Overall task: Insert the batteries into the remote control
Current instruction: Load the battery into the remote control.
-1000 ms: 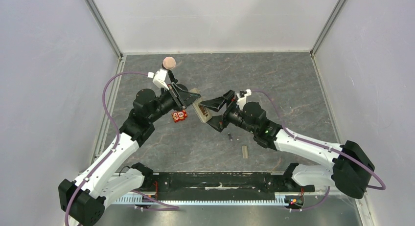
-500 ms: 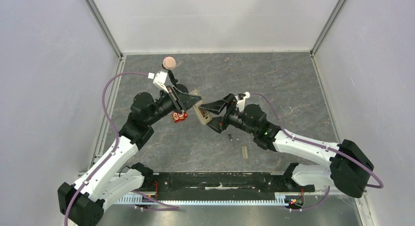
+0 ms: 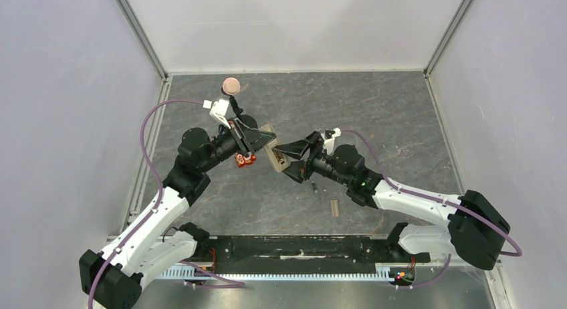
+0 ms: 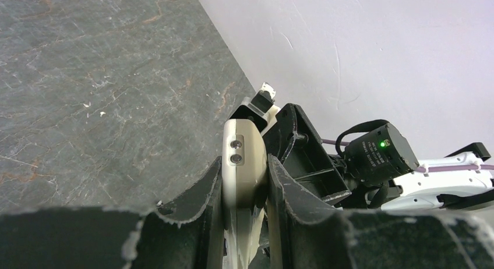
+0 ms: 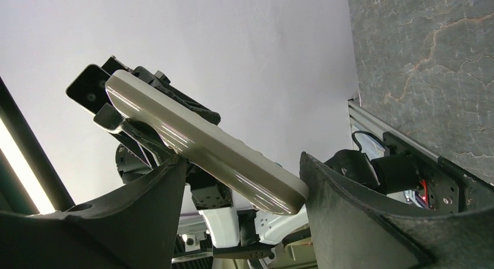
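The remote control (image 3: 271, 147), tan back showing, is held off the table by my left gripper (image 3: 262, 140), which is shut on its sides; in the left wrist view the remote (image 4: 244, 158) is clamped between the two black fingers (image 4: 204, 193). My right gripper (image 3: 289, 159) is open, and its jaws straddle the remote's lower end. In the right wrist view the remote (image 5: 204, 144) runs slanted across the gap. One small dark battery (image 3: 314, 186) lies on the table below the right gripper. The other battery is out of view.
A small red square gadget (image 3: 245, 159) lies just under the left gripper. A flat beige cover piece (image 3: 335, 207) lies nearer the front. A pink ball-topped post (image 3: 231, 85) stands at the back left. Grey walls enclose the dark stone table (image 3: 374, 115).
My right gripper has closed in around the remote's lower end. My left gripper has held the remote almost still, shifting slightly.
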